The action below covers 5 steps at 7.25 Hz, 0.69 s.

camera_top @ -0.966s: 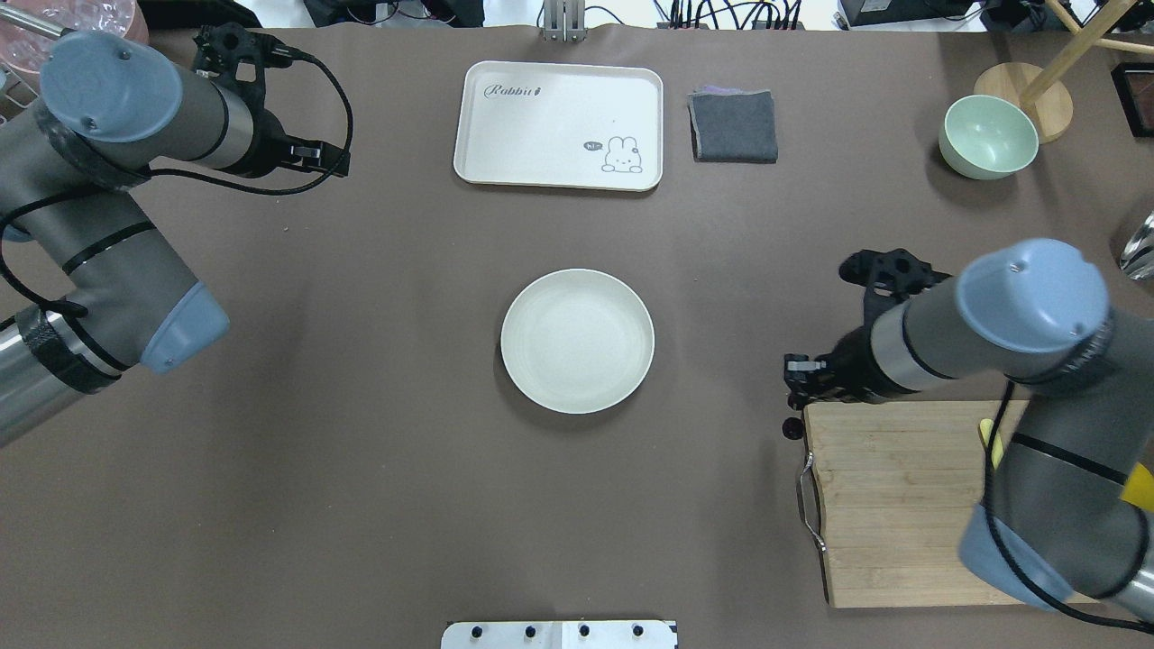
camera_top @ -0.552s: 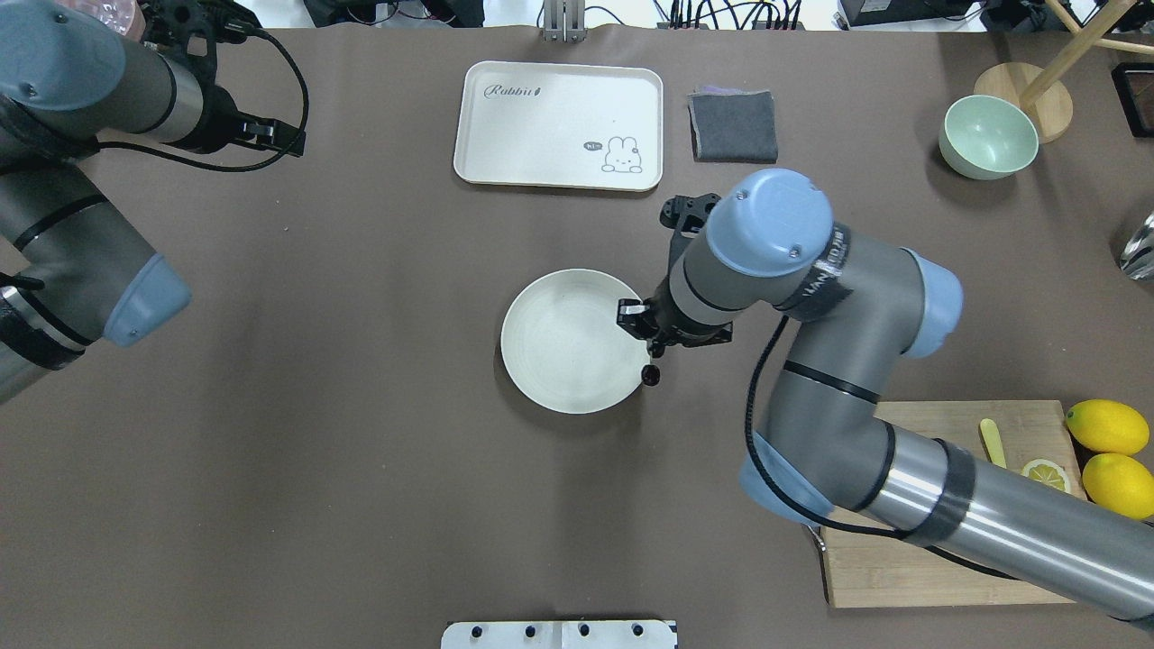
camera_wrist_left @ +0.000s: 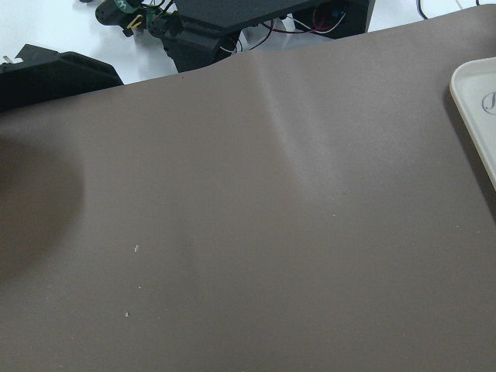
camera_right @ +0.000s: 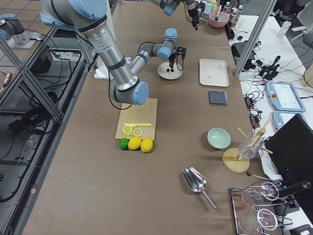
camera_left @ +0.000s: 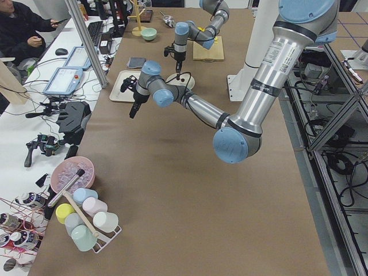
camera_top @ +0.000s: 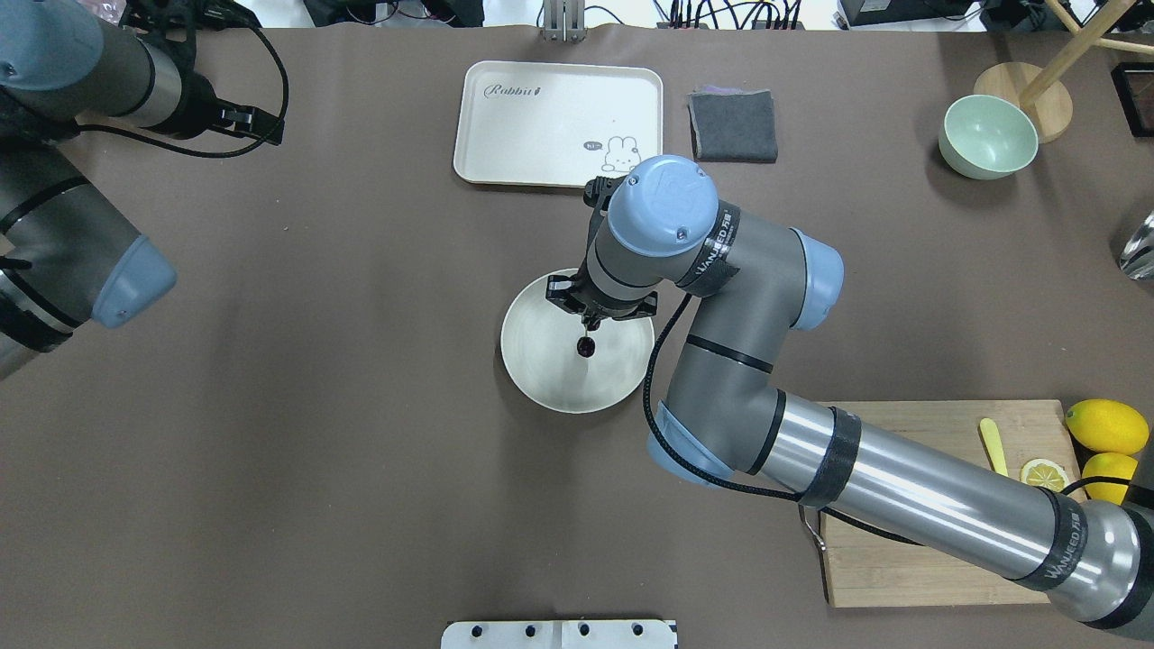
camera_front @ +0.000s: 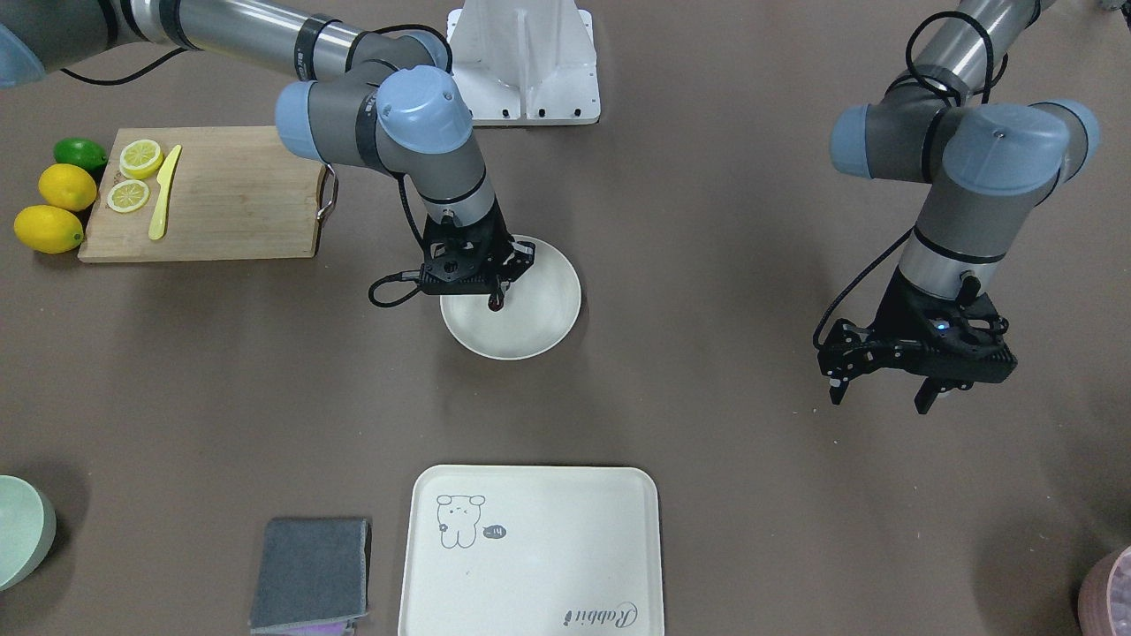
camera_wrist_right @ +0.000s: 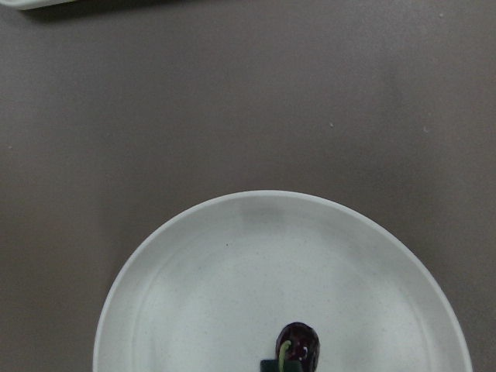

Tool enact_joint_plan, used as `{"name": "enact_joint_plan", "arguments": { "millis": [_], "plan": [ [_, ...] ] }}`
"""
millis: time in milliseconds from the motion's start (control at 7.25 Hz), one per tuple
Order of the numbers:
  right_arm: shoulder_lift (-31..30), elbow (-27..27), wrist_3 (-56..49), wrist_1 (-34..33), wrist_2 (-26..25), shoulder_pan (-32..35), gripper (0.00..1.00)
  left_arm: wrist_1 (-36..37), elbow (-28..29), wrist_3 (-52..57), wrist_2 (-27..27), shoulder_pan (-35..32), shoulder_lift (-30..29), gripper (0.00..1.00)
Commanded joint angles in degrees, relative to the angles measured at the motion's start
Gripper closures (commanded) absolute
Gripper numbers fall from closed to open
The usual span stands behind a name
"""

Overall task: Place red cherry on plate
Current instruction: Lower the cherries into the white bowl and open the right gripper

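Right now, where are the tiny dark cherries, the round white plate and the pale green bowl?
tiny dark cherries point(camera_top: 586, 347), overhead view, the fruit.
round white plate point(camera_top: 541, 361), overhead view, bare floor.
pale green bowl point(camera_top: 989, 137), overhead view, inside.

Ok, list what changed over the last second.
The right gripper carried the cherry from the cutting board corner across to above the plate, still gripping it. The left gripper pulled back toward the far left corner. The plate, tray, cloth and bowl stayed put.
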Motion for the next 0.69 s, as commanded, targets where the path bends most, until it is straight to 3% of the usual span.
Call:
{"name": "enact_joint_plan", "arguments": {
  "millis": [0,276,414,552],
  "plan": [
    [1.4,-1.2,0.1,0.6,-0.9,0.0,0.0,-0.3,0.4,0.1,0.0,-0.1,0.0,0.02],
    [2.3,-0.3,0.4,-0.2,-0.2,0.6,0.0,0.1,0.4,0.0,-2.1,-0.1,0.1,0.02],
    [2.0,2.9,0.4,-4.4,1.9,2.3,0.0,0.2,0.4,0.1,-5.3,-1.1,1.2,0.02],
    [0.0,10.5,-0.8,-14.3,5.3,5.1,0.0,0.1,0.2,3.6,-9.2,-3.7,3.3,0.02]
  ]
}}
